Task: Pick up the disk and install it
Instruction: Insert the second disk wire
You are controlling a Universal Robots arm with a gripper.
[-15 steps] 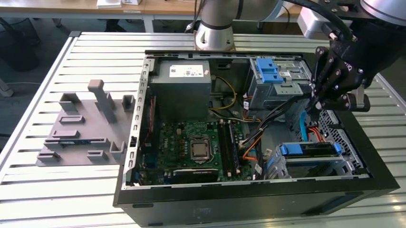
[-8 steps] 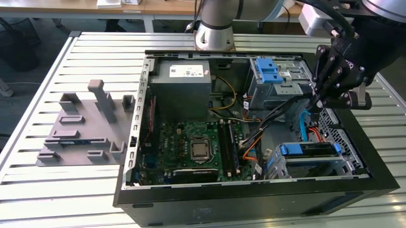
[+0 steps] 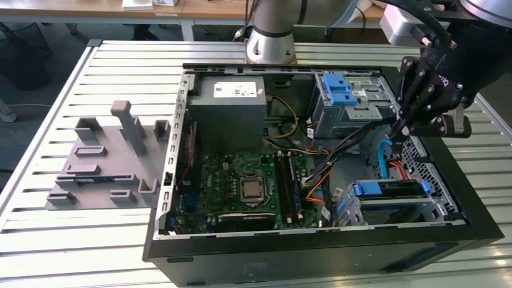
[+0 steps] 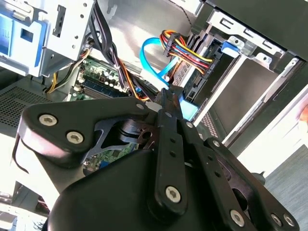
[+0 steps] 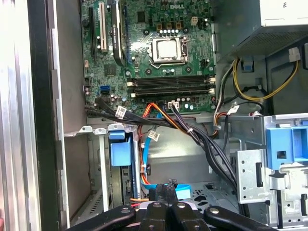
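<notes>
While the gripper [image 3: 400, 133] hangs inside the open computer case [image 3: 240, 255], its fingers are seen pressed together, nothing between them. The disk [image 3: 389, 191] is seated in a bay near the case's front corner.

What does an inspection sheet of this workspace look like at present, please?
Surface: slatted silver metal table, carrying an open black computer tower case.
Job's things: silver hard disk in a blue plastic carrier sits in the lower drive bay, apart from the pincer.
Clutter: grey plastic slotted fixture on the table, at the exterior view's left of the case.
Grippers: black pincer shut, hanging inside the case above the bay, holding nothing that can be made out.
Cables: blue flat data cable and multicoloured power wires loose near the pincer.
Surroundings: wooden desks behind the table.
</notes>
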